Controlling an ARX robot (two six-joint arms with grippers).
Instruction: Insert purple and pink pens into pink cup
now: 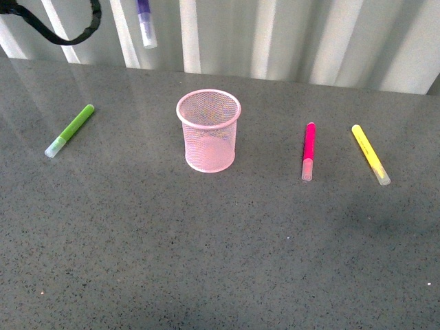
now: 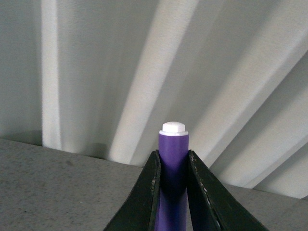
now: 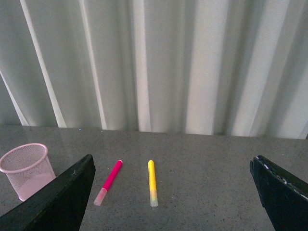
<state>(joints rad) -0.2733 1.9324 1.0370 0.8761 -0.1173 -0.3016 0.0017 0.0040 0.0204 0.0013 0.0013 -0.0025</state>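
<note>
The pink cup (image 1: pixel 209 130) stands upright and empty at the table's middle. High above and left of it, the purple pen (image 1: pixel 145 23) hangs cap down at the top edge of the front view. My left gripper (image 2: pixel 173 161) is shut on that purple pen (image 2: pixel 173 159), its white end poking out past the black fingers. The pink pen (image 1: pixel 309 150) lies flat to the right of the cup. In the right wrist view the pink pen (image 3: pixel 109 181) and the yellow marker show between the wide-open fingers of my right gripper (image 3: pixel 173 180), which holds nothing.
A lime-green marker (image 1: pixel 70 130) lies at the left of the grey table (image 1: pixel 220 261). A yellow marker (image 1: pixel 370 154) lies right of the pink pen. White pleated curtains (image 1: pixel 309 34) close off the table's far edge. A black cable (image 1: pixel 62 27) loops at top left.
</note>
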